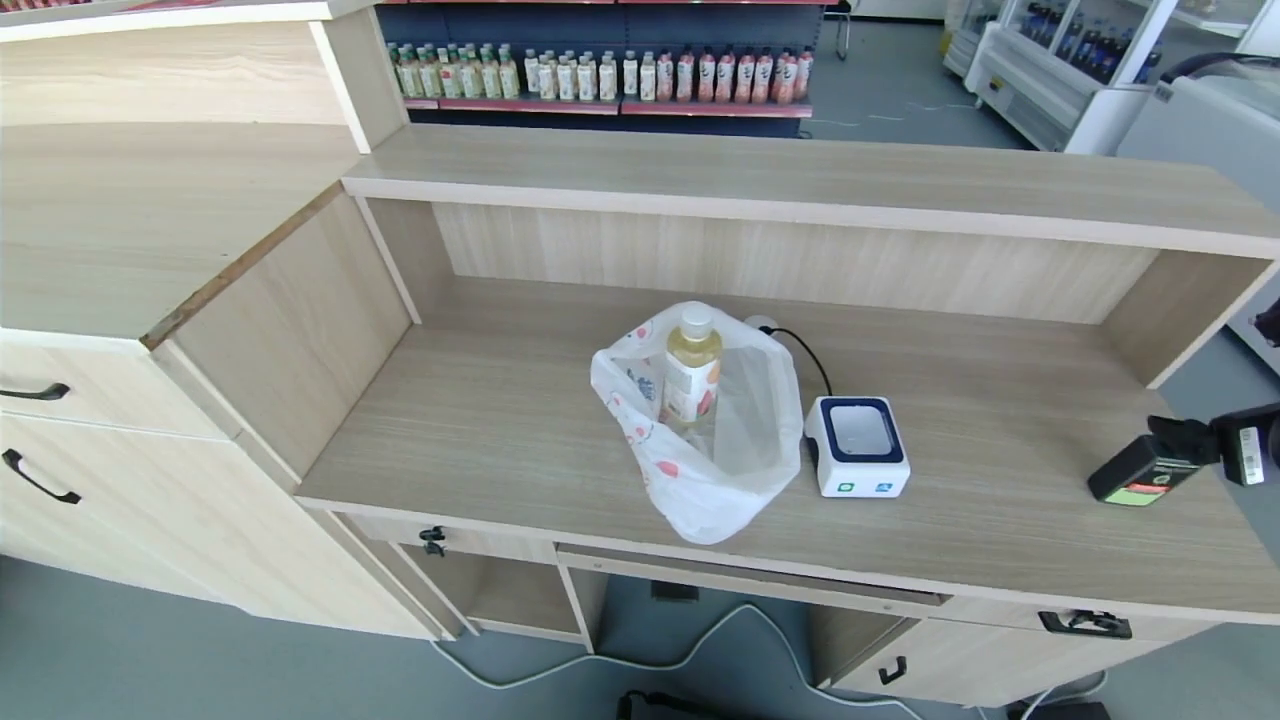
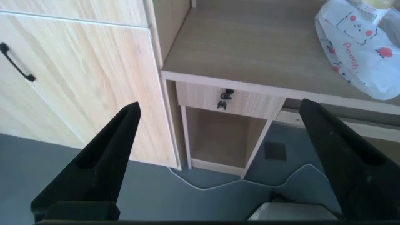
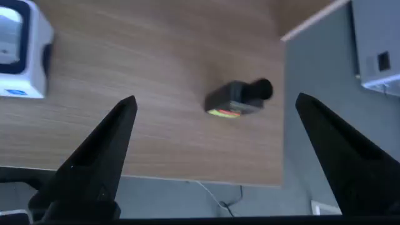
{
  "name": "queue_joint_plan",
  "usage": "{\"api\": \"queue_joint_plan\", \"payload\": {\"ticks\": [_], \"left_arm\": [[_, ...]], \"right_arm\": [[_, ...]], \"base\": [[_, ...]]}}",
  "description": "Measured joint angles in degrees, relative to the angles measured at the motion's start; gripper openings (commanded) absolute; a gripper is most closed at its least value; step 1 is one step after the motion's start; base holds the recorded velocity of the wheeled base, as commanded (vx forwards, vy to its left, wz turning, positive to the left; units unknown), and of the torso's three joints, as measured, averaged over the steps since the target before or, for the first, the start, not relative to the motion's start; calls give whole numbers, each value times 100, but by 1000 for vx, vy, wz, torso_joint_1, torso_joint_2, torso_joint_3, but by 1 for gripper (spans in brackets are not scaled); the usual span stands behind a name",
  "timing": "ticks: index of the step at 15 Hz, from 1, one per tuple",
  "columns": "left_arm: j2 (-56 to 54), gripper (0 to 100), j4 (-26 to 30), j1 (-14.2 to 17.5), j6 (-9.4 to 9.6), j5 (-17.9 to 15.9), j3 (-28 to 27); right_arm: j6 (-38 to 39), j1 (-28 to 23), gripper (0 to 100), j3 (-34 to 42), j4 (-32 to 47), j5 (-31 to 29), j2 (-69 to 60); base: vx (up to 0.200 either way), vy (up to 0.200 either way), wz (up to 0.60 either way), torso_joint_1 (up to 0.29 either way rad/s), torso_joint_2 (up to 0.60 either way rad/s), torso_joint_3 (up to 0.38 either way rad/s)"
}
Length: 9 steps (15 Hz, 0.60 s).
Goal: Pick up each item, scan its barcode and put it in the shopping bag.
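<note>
Right gripper (image 3: 215, 100) has its two dark fingers (image 3: 100, 162) spread wide and holds nothing. The desk (image 1: 1000, 400) shows between them. A dark bottle (image 3: 232, 102) stands there upright, clear of both fingers.

This bottle has a black cap and a green and red label. It rests well to the right of the scanner (image 1: 858, 445), near the desk's right end, and its cap points up.

The scanner is a small white box with a dark-framed window on top. It stands on the desk about midway between front and back. A black cable (image 1: 810, 360) runs from behind it toward the back of the desk.

Just to the scanner's left sits the shopping bag (image 1: 690, 490), thin white plastic with small printed figures. I cannot tell whether the two touch. The bag's mouth is open, and a drink bottle (image 1: 690, 375) with pale yellow liquid and a white cap stands upright inside it.

Far left of the scanner, past the bag and out beyond the desk's front edge, the left gripper (image 2: 219, 107) hangs over the grey floor. Its fingers are also wide apart and empty. It faces a small drawer (image 2: 194, 100) with a key in its lock, next to a light wood cabinet (image 2: 75, 75) with black handles.
</note>
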Motion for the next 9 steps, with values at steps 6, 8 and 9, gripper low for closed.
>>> {"api": "queue_joint_plan", "payload": {"ticks": [6, 8, 9], "left_arm": [[0, 100, 0, 0, 0, 2, 0], [0, 100, -1, 2, 0, -2, 0], [0, 100, -1, 2, 0, 0, 0]], "right_arm": [[-653, -1563, 100, 190, -6, -1033, 529], [-761, -1751, 100, -5, -441, -1044, 1034], [-790, -1780, 100, -167, -630, -1034, 1335]], "base": [[0, 0, 0, 0, 0, 0], [0, 0, 0, 0, 0, 0], [0, 0, 0, 0, 0, 0]]}}
